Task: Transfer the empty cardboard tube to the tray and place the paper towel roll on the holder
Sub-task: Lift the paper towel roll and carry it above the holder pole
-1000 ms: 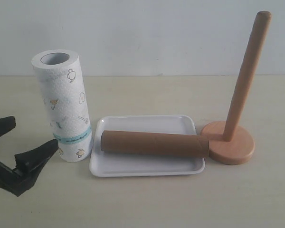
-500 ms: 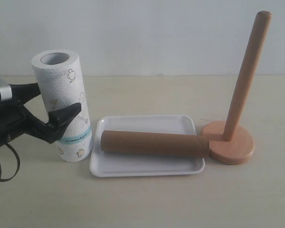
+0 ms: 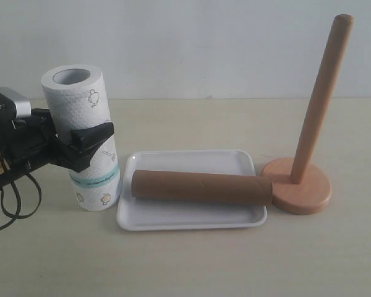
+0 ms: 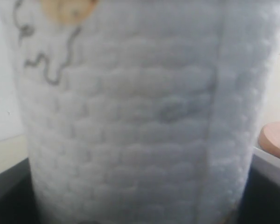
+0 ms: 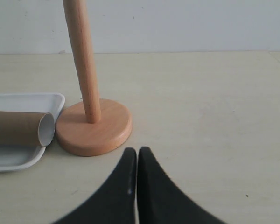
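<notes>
The paper towel roll (image 3: 74,93) stands upright on the table left of the tray (image 3: 191,218). My left gripper (image 3: 80,131) is closed around its middle, one black finger in front and one behind; the roll (image 4: 130,116) fills the left wrist view, with a dark finger (image 4: 4,198) at each side. The empty cardboard tube (image 3: 201,187) lies lengthwise in the tray, its right end over the rim. The holder (image 3: 300,195) stands bare just right of the tray. In the right wrist view my right gripper (image 5: 137,151) is shut and empty, close in front of the holder's base (image 5: 93,128), with the tube (image 5: 14,128) and tray (image 5: 18,100) beside it.
A pale wall rises behind the light tabletop (image 3: 191,266). The left arm's black cable (image 3: 15,207) loops over the table at the far left. The tube's right end nearly touches the holder's base.
My left gripper has moved right onto the roll, its fingers now straddling it. The roll, tube, tray and holder have not moved.
</notes>
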You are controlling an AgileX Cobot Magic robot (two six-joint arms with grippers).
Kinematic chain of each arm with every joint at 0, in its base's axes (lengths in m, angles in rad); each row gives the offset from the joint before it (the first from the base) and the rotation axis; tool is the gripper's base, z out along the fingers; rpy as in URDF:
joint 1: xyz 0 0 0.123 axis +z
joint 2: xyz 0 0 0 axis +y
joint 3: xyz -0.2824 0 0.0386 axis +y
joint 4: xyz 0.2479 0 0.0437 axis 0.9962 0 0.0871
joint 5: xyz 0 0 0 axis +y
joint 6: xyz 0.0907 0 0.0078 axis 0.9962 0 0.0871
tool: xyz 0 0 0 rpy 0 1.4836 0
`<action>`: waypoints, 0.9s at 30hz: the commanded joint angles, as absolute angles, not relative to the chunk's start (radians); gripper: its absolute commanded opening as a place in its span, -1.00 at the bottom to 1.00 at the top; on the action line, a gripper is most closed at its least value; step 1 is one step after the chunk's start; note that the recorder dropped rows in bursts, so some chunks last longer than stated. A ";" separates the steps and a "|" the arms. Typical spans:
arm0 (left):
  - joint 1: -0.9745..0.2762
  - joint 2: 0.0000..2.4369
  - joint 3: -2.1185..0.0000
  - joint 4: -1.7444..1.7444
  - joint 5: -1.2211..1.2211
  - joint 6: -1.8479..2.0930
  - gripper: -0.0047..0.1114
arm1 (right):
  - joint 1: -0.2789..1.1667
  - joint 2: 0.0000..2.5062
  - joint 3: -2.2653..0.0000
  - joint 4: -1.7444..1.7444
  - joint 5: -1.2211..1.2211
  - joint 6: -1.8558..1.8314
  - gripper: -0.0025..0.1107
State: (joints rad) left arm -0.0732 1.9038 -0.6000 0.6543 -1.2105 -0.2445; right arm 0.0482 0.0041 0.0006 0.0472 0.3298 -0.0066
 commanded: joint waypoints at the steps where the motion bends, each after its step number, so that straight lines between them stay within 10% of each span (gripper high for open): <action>1: -0.080 1.909 -0.602 0.669 -1.221 -0.264 -0.84 | 0.043 0.000 0.000 0.041 0.325 -0.007 -0.96; 15: -0.064 1.872 -0.590 0.640 -1.221 -0.286 -0.82 | 0.043 0.000 0.000 0.041 0.325 -0.007 -0.96; 27: -0.012 1.189 -0.556 0.837 -0.915 -0.738 -0.85 | 0.043 0.000 0.000 0.041 0.325 -0.007 -0.96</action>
State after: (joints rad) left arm -0.0129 1.3156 -0.5372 0.7366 -0.9540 -0.5708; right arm 0.0482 0.0041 0.0006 0.0472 0.3298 -0.0066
